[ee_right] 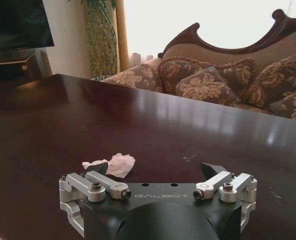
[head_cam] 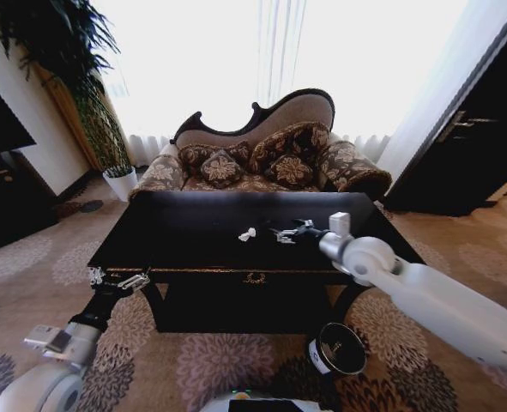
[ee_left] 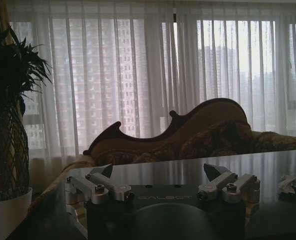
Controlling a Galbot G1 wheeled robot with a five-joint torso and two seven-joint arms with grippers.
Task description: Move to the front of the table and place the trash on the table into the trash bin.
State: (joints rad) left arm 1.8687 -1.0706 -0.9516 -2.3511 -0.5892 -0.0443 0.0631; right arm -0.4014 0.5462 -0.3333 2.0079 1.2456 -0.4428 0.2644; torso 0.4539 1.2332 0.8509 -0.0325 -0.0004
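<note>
I have the table (head_cam: 193, 232) across the middle of the head view, its near edge with the gold trim running somewhat below the centre of the frame and its top mostly bare and glossy. My right gripper (head_cam: 284, 233) reaches in from the lower right and hangs over the tabletop right of centre, fingers spread apart with nothing between them; in the right wrist view that gripper (ee_right: 157, 172) sits low over the dark surface with the paper wad (ee_right: 111, 164) just beside one fingertip, whether touching I cannot tell. In the head view the same wad (head_cam: 247, 233) lies near the middle of the table, just left of the gripper. My left gripper (head_cam: 116, 279) is at the table's near left corner, at the lower left of the frame, fingers apart and empty; its wrist view (ee_left: 160, 181) looks along the tabletop from that edge. The trash bin (head_cam: 336, 350) stands on the carpet at lower centre-right, in front of the table and under my right arm. The sofa (head_cam: 262, 159) closes off the far side, and a white plant pot (head_cam: 121, 182) sits at upper left.
</note>
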